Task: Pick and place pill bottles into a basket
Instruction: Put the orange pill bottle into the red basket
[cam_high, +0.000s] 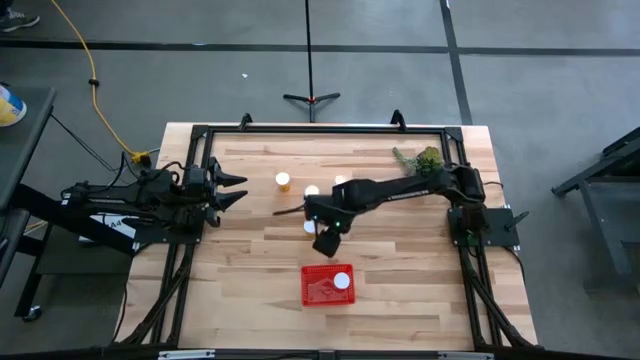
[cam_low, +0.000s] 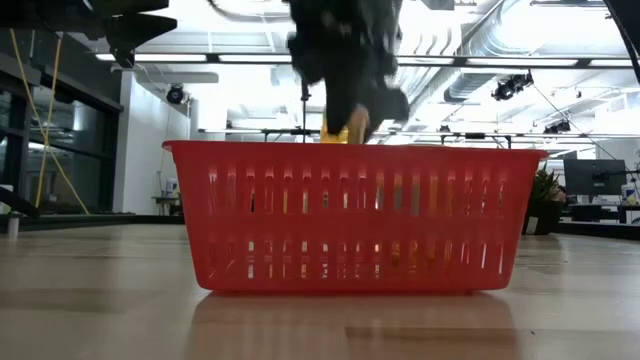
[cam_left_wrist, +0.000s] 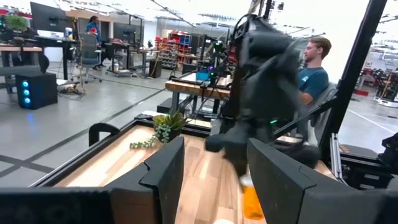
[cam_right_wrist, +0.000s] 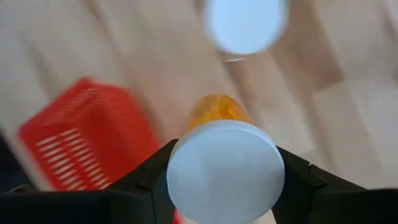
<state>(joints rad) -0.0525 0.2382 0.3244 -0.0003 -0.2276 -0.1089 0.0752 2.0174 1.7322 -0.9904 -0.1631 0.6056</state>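
High view, left to right: the left hand (cam_high: 232, 188) waits at the counter's (cam_high: 250, 290) 9 o'clock edge, its fingers spread wide with nothing between them.
Loose bottles: one pill bottle (cam_high: 283, 181) stands at about 11 o'clock from the counter's middle, with three more white caps (cam_high: 312, 191) just beside the right arm.
Right hand: the right hand (cam_high: 327, 238) hangs near the counter's middle, closed on a bottle (cam_right_wrist: 219, 163), white cap toward the wrist camera, orange body beyond.
Basket: the red basket (cam_high: 326, 296) sits at 6 o'clock from that hand, near but apart, with one capped bottle (cam_high: 342, 281) already inside.
Plant: a green leafy clump (cam_high: 424, 160) lies at 1 o'clock.
Handling, as a judgement: the bottles look light, rigid and smooth, likely to roll if tipped; gripping across the body just under the cap seems safest.
Stage: carrying toward the basket, by the look of it.
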